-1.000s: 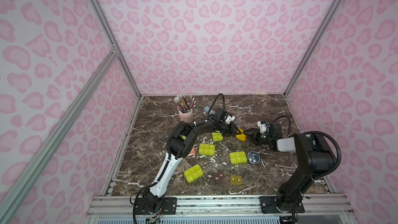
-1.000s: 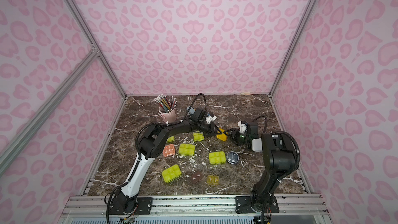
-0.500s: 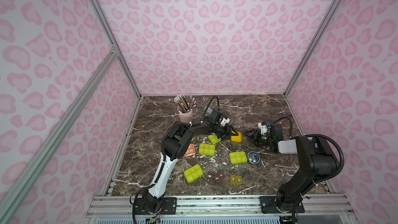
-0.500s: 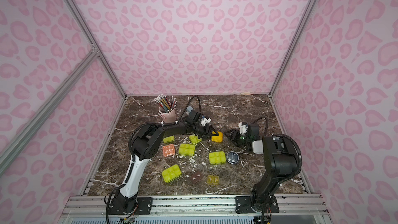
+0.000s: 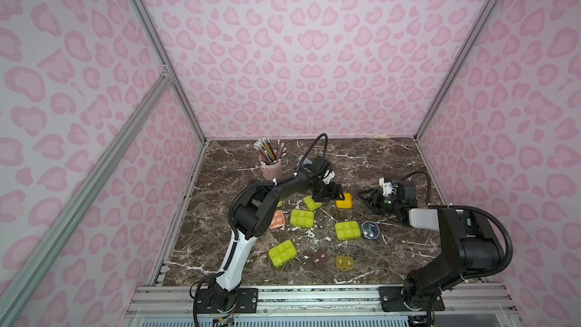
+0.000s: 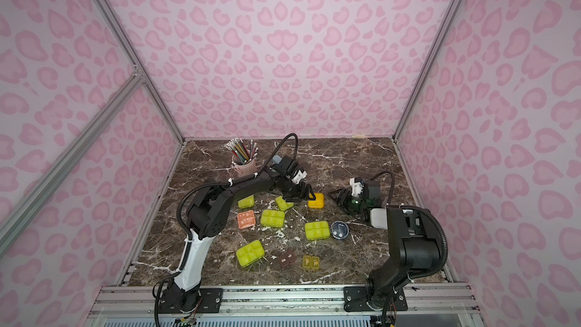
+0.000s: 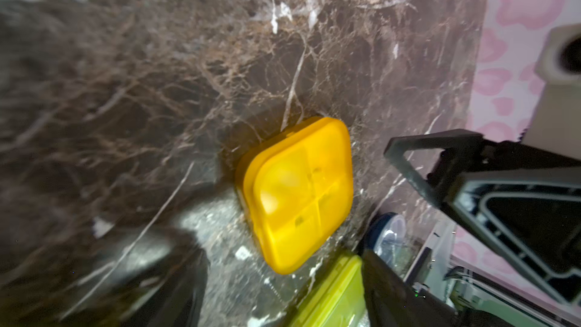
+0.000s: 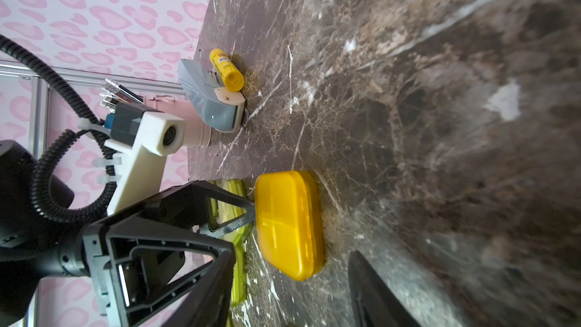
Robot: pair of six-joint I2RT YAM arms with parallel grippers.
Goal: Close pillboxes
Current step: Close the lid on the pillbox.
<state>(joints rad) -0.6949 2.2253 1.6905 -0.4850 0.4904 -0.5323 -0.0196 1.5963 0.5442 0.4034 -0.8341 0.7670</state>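
Note:
A closed amber-yellow pillbox (image 5: pixel 343 200) (image 7: pixel 298 193) lies flat on the marble. My left gripper (image 5: pixel 334 194) (image 6: pixel 304 195) stands open just left of it, holding nothing, with one fingertip (image 8: pixel 250 210) at the box's edge. My right gripper (image 5: pixel 368 200) is open and empty, a little to the right of the box. Nearer the front lie lime pillboxes (image 5: pixel 301 218) (image 5: pixel 347 230) (image 5: pixel 282 253) (image 5: pixel 312 203), a salmon one (image 5: pixel 278 220), a brown one (image 5: pixel 320 258), a small amber one (image 5: pixel 345 262) and a round grey one (image 5: pixel 370 230).
A pink pencil cup (image 5: pixel 271 168) stands at the back left. Beside it lie a blue-grey stapler (image 8: pixel 210 102) and a yellow glue stick (image 8: pixel 226 70). Pink patterned walls close in the marble table (image 5: pixel 377 158) on three sides.
The left gripper opened and let go of the amber-yellow pillbox, which went from tilted between the grippers to flat on the table. The left arm drew back leftward.

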